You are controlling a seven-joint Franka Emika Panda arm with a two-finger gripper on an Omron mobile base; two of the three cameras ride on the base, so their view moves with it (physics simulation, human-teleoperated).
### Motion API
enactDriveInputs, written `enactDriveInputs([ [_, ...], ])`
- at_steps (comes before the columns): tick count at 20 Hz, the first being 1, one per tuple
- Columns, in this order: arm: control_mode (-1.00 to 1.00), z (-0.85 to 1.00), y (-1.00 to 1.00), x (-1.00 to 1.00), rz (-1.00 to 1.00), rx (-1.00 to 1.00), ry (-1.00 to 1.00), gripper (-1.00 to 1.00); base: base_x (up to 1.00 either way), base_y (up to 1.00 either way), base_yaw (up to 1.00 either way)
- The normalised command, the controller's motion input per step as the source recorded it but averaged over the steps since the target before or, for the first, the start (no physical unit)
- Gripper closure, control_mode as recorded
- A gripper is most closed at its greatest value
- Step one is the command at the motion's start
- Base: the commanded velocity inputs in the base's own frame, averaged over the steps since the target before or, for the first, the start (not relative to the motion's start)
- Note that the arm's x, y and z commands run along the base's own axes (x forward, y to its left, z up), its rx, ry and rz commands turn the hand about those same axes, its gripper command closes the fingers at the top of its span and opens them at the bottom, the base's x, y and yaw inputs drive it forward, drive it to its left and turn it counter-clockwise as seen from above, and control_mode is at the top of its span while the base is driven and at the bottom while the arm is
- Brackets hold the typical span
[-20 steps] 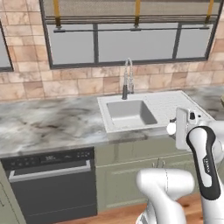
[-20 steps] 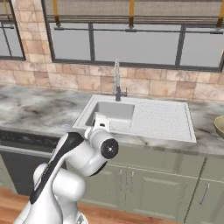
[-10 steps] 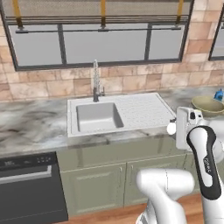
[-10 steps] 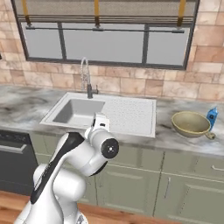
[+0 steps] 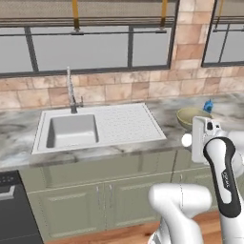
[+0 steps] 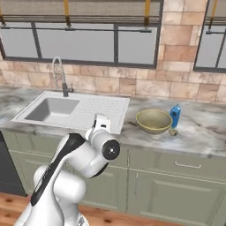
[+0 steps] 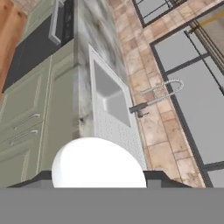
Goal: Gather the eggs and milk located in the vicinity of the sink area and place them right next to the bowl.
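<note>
Egg sits clamped between your gripper jaws at the bottom middle of the hand view, so if you swing fast toward the bowl and milk, mid-right in the right base view, that smooth shell could slip out.

- A white egg, smooth and round, sits close up between the gripper's fingers, held off the counter.
- A small bright blue milk carton stands upright on the marble counter, just right of the bowl.
- A wide, dull yellow-olive bowl rests upright on the counter, right of the sink.
- A white sink with a ribbed drainboard on its right and a tall steel faucet at its far edge.
</note>
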Motion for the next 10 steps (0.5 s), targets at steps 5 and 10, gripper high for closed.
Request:
enactDriveInputs([
  [5,1.0,0.0,0.0,0.0,0.0,0.0,0.0,1.0,-0.02,-0.67,0.0],
  [10,1.0,0.0,0.0,0.0,0.0,0.0,0.0,1.0,0.0,-0.43,0.0],
])
